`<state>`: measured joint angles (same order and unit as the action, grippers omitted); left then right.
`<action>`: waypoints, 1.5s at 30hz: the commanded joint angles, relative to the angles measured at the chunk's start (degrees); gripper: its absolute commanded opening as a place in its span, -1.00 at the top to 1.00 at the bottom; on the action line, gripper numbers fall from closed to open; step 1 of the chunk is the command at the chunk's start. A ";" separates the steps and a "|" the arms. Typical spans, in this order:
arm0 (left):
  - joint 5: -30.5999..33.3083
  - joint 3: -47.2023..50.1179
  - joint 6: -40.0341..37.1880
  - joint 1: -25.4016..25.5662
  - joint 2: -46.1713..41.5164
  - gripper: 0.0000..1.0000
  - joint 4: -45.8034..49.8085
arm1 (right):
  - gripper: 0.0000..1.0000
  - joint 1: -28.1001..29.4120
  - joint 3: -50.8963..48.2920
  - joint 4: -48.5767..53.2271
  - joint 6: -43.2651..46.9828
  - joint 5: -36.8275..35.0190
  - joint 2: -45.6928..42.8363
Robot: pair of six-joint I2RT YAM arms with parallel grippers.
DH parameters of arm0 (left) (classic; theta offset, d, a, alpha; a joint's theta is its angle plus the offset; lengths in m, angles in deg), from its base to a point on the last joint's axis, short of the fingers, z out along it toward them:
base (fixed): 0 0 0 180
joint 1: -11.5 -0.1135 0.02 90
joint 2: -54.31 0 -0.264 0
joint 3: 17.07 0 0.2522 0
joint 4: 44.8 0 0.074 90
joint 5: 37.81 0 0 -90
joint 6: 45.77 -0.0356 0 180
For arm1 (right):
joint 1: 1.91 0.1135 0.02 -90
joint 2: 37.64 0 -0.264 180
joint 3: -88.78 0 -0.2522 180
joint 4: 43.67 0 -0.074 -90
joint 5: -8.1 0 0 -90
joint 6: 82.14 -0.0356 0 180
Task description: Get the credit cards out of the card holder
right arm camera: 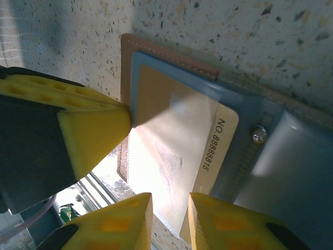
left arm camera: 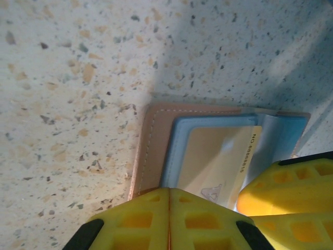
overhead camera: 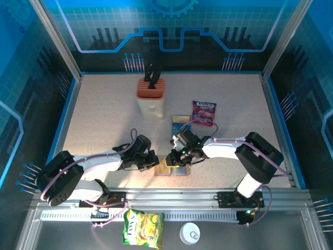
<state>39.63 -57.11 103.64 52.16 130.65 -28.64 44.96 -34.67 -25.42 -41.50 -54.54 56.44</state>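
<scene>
The left gripper (left arm camera: 169, 197) is pressed shut against the wallet (left arm camera: 151, 151); the right gripper (right arm camera: 170, 202) is held slightly parted over the card (right arm camera: 177, 151).

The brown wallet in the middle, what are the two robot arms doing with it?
They are working a card out of it. The wallet lies open on the table. The left fingers are shut, pressing on its edge, probably to pin it. The right fingers stand slightly apart around the edge of the pale numbered card, which is not yet clear of the blue pockets.
</scene>
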 commanded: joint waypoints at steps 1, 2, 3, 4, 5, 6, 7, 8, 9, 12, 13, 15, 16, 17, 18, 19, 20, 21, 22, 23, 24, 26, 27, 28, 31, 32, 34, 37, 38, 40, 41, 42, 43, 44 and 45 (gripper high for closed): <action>-1.19 0.82 -1.76 -0.36 0.98 0.86 0.44 | 0.51 0.85 0.65 -1.32 -0.63 1.01 1.23; -1.03 0.78 -1.85 -0.41 1.01 0.86 0.71 | 0.51 0.84 0.63 -1.31 -0.62 1.03 1.43; -0.90 0.77 -1.84 -0.40 1.01 0.86 0.92 | 0.51 0.84 0.60 -1.33 -0.59 0.96 1.62; -0.89 0.79 -1.92 -0.37 1.09 0.86 1.12 | 0.51 0.81 0.64 -1.32 -0.63 0.95 1.71; -0.74 0.70 -1.99 -0.37 1.10 0.86 1.32 | 0.51 0.85 0.55 -1.31 -0.54 0.85 1.88; -0.71 0.70 -2.03 -0.38 1.18 0.86 1.51 | 0.51 0.79 0.55 -0.98 -0.50 0.65 2.08; -0.65 0.65 -2.07 -0.36 1.16 0.86 1.54 | 0.51 0.84 0.55 -0.55 -0.39 0.44 2.31; -0.63 0.66 -2.11 -0.37 1.23 0.86 1.59 | 0.51 0.83 0.63 0.18 -0.29 0.10 2.42; -0.63 0.64 -2.20 -0.40 1.27 0.86 1.68 | 0.52 0.85 0.63 0.86 -0.18 -0.18 2.50; -0.54 0.79 -2.29 -0.35 1.36 0.86 1.83 | 0.52 0.84 0.76 3.26 0.59 -1.53 2.05; -0.54 0.77 -2.27 -0.41 1.36 0.86 1.94 | 0.52 0.84 0.81 4.07 0.75 -2.00 1.75; -0.55 0.79 -2.30 -0.32 1.28 0.86 2.15 | 0.52 0.80 0.90 5.35 1.24 -2.88 1.06; -0.48 0.77 -2.35 -0.34 1.27 0.86 2.22 | 0.52 0.84 1.10 5.93 1.52 -3.20 0.82; -0.47 0.76 -2.31 -0.40 1.20 0.86 2.18 | 0.52 0.82 1.29 6.53 1.79 -3.40 0.69; -0.48 0.71 -2.37 -0.33 1.18 0.86 2.24 | 0.52 0.80 1.55 7.16 2.03 -3.60 0.69; -0.45 0.57 -2.24 -0.36 1.13 0.86 2.29 | 0.52 0.83 1.74 7.48 2.16 -3.70 0.60; -0.39 0.48 -2.31 -0.35 1.10 0.86 2.39 | 0.52 0.82 1.95 7.81 2.33 -3.80 0.56; -0.43 0.49 -2.33 -0.34 1.02 0.86 2.55 | 0.52 0.85 2.14 8.04 2.45 -3.80 0.49; -0.26 0.38 -2.33 -0.36 0.93 0.86 2.64 | 0.52 0.78 2.30 8.15 2.50 -3.86 0.40; -0.32 0.31 -2.31 -0.41 0.84 0.86 2.82 | 0.52 0.84 2.38 8.33 2.64 -3.88 0.19; -0.29 0.34 -2.36 -0.37 0.75 0.86 2.88 | 0.52 0.78 2.48 8.60 2.61 -3.97 0.01; -0.07 0.22 -2.44 -0.38 0.49 0.86 3.25 | 0.52 0.85 2.78 9.34 2.88 -4.18 -0.29; -0.05 0.11 -2.46 -0.35 0.27 0.86 3.42 | 0.53 0.79 2.95 9.58 3.00 -4.03 -0.44; -0.03 -0.04 -2.46 -0.34 0.09 0.86 3.49 | 0.52 0.80 3.00 9.71 3.12 -3.83 -0.63; -0.06 -1.06 -2.67 -0.33 -0.63 0.86 4.53 | 0.52 0.85 3.01 9.53 3.13 -3.32 -1.77; -0.16 -1.56 -2.83 -0.33 -0.94 0.86 4.96 | 0.52 0.85 3.01 9.58 3.13 -3.35 -2.27; -0.36 -2.48 -3.19 -0.31 -1.44 0.86 5.71 | 0.52 0.77 3.15 9.81 3.19 -3.57 -3.01; -1.06 -3.64 -3.42 -0.28 -1.97 0.85 6.38 | 0.52 0.66 3.26 10.09 3.48 -3.85 -3.96; -1.32 -3.92 -3.41 -0.19 -1.98 0.86 6.39 | 0.52 0.52 3.26 10.29 3.57 -3.94 -4.08; -1.56 -4.34 -3.39 0.02 -1.89 0.86 6.56 | 0.52 0.37 3.19 10.75 3.86 -4.11 -4.17; -1.63 -4.47 -3.38 0.11 -1.80 0.86 6.79 | 0.52 0.19 3.02 10.86 3.97 -4.17 -4.26; -1.64 -4.59 -3.34 0.28 -1.80 0.86 6.75 | 0.52 0.15 2.94 10.89 4.06 -4.17 -4.27; -1.75 -4.57 -3.24 0.45 -1.80 0.86 6.79 | 0.52 0.06 2.70 10.89 4.11 -4.16 -4.37; -1.77 -4.65 -3.24 0.70 -1.76 0.86 6.78 | 0.52 -0.07 2.64 10.84 4.19 -4.22 -4.33; -1.93 -4.72 -3.19 0.81 -1.73 0.86 6.81 | 0.52 -0.21 2.47 11.01 4.31 -4.05 -4.26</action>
<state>39.21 -60.59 101.20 52.45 129.95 -23.88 44.99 -32.70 -16.22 -38.34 -57.91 53.25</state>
